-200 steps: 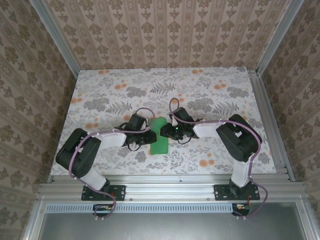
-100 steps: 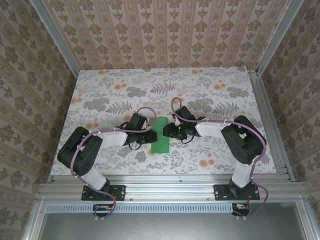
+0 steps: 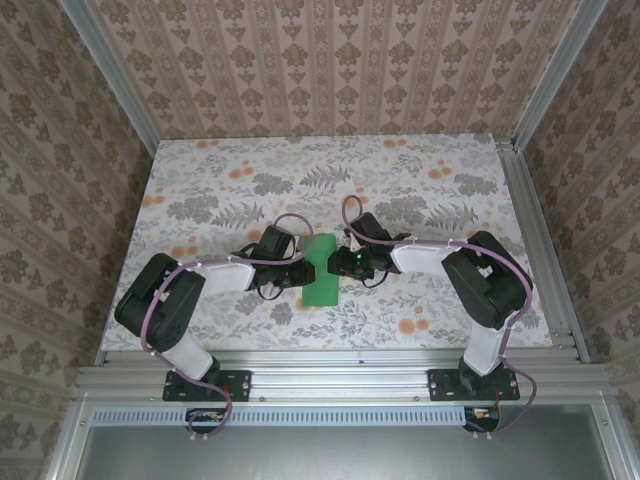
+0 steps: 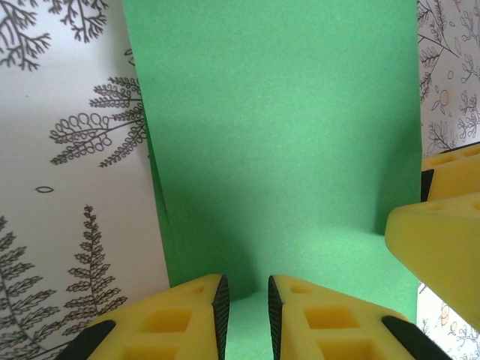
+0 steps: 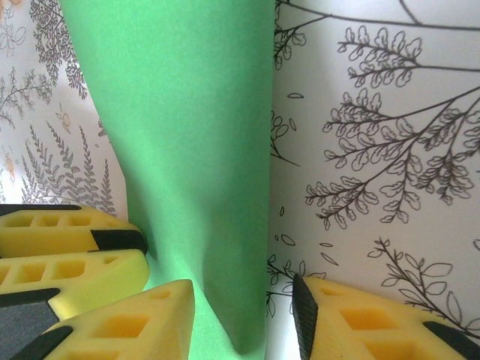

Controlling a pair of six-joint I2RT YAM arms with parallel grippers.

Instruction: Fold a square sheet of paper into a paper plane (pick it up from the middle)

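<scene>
**Mia:** When we look down from the top, where is our thin, bright green sheet of paper (image 3: 322, 270)?

**Tom:** It lies in the middle of the pale table with grey leaves and orange flowers (image 3: 430, 180). It is folded into a long, narrow strip. Its long side runs from near us to far from us, tipped a little.

**Mia:** Which arm is nearer to it?

**Tom:** We think both are about the same. Our left gripper (image 4: 245, 292) sits at the left long edge. Our right gripper (image 5: 241, 296) sits at the right long edge. The paper is right between them, and they face each other across its short way.

**Mia:** How are the jaws?

**Tom:** The left yellow fingers are nearly together, with a thin slit and green in it. We cannot tell if they pinch the paper. The right ones are apart. One edge of the paper stands up between them, with a gap beside it.

**Mia:** So how should we squeeze?

**Tom:** From the sides, across the strip, not along it, we think.

**Mia:** And the room?

**Tom:** The table is flat, so thin paper may slide. Brown flowery walls (image 3: 330, 60) stand on three sides. A silver metal rail (image 3: 340, 378) runs along the near edge.
</scene>
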